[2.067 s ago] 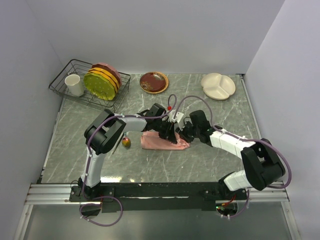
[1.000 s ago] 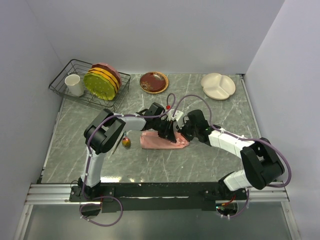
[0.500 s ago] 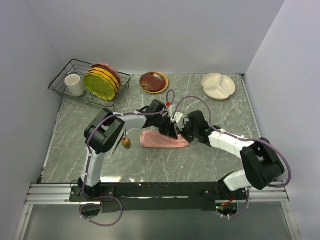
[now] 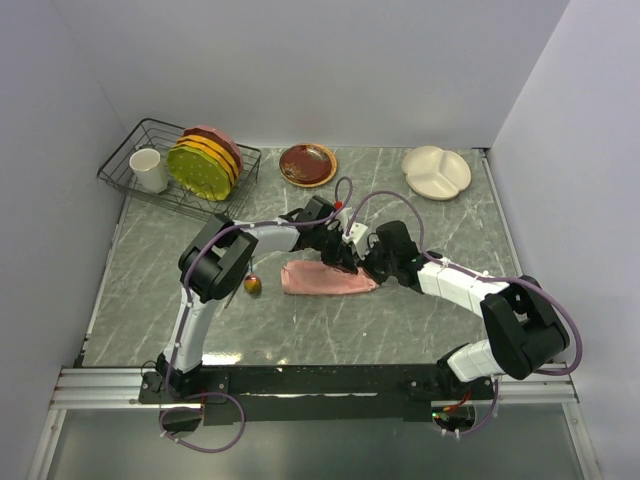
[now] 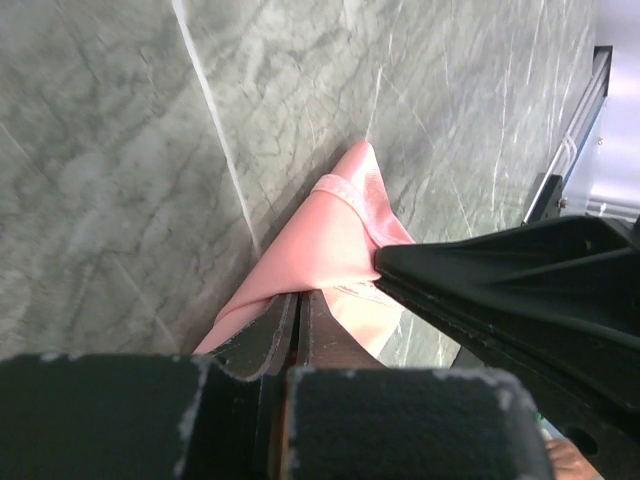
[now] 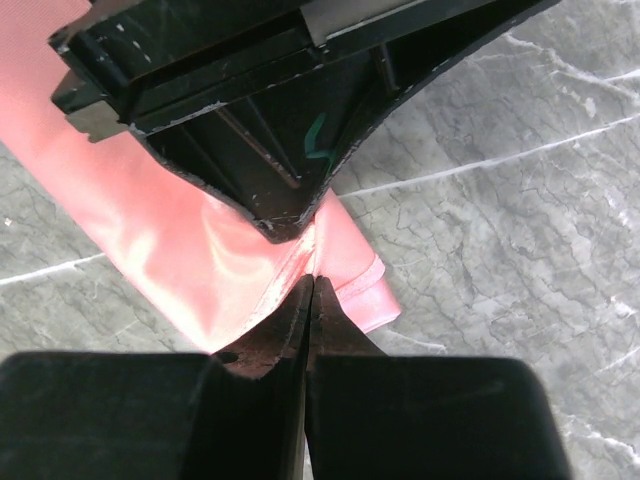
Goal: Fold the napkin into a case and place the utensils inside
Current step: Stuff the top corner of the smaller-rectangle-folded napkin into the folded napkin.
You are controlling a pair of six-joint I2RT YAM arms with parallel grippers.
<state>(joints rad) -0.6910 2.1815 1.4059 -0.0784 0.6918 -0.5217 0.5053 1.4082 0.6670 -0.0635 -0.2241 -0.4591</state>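
Note:
The salmon-pink napkin (image 4: 322, 281) lies folded into a narrow strip on the marble table, between the two arms. My left gripper (image 4: 344, 257) and right gripper (image 4: 366, 264) meet at its right end. In the left wrist view my left gripper (image 5: 297, 297) is shut on a fold of the pink cloth (image 5: 330, 225). In the right wrist view my right gripper (image 6: 311, 281) is shut on the cloth (image 6: 170, 250) beside the left gripper's dark body. A gold-headed utensil (image 4: 252, 286) lies just left of the strip. I cannot tell the fork from the spoon.
A wire dish rack (image 4: 125, 160) at the back left holds a white cup (image 4: 149, 170) and upright plates (image 4: 203, 163). A brown plate (image 4: 308, 164) and a cream divided plate (image 4: 437, 172) sit along the back. Walls close in on the left and right.
My left gripper has shifted slightly back at the strip's right end. The right gripper and the folded napkin stay almost where they were.

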